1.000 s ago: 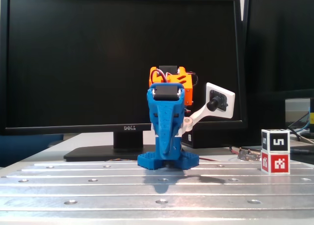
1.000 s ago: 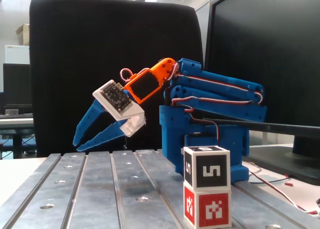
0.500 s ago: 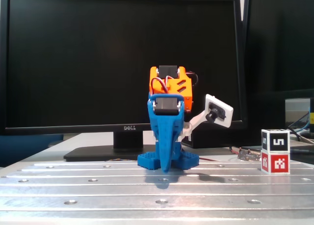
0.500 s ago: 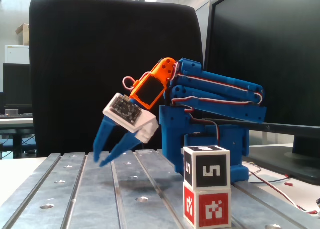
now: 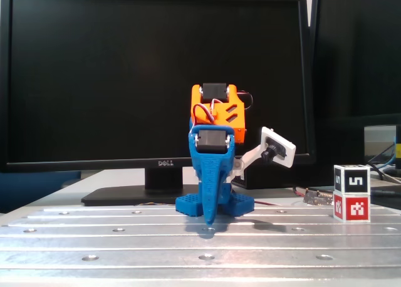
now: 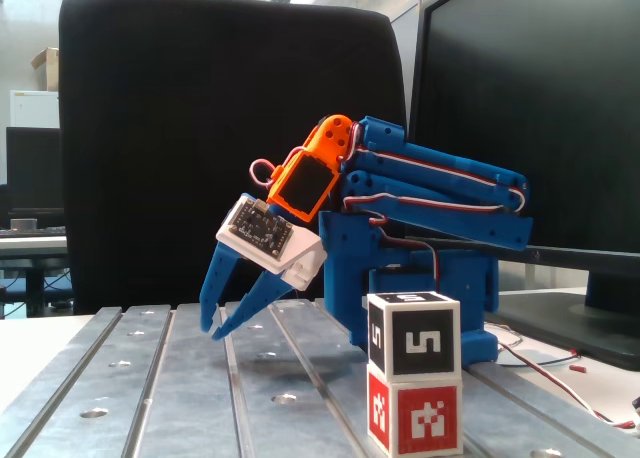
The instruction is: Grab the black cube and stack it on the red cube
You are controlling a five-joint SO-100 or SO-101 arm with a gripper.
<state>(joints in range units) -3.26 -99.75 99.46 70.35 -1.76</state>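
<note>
The black cube (image 5: pixel 351 177) with a white "5" sits squarely on top of the red cube (image 5: pixel 351 207) at the right of the metal table; in the other fixed view the black cube (image 6: pixel 412 336) and the red cube (image 6: pixel 415 415) stand in the foreground. My blue gripper (image 6: pixel 211 332) points steeply down just above the table, well away from the stack, near the arm's base. Its fingertips almost meet and hold nothing. Head-on, the gripper (image 5: pixel 210 219) hangs at the centre, left of the cubes.
The arm's blue base (image 5: pixel 214 203) is fixed at the back of the slotted metal table (image 5: pixel 125 243). A Dell monitor (image 5: pixel 156 80) stands behind it, with loose wires (image 6: pixel 560 378) beside the base. A black chair back (image 6: pixel 200 128) fills the side view.
The gripper has tipped further downward and drawn back toward the arm's base, coming close to the table. The stacked cubes have not moved.
</note>
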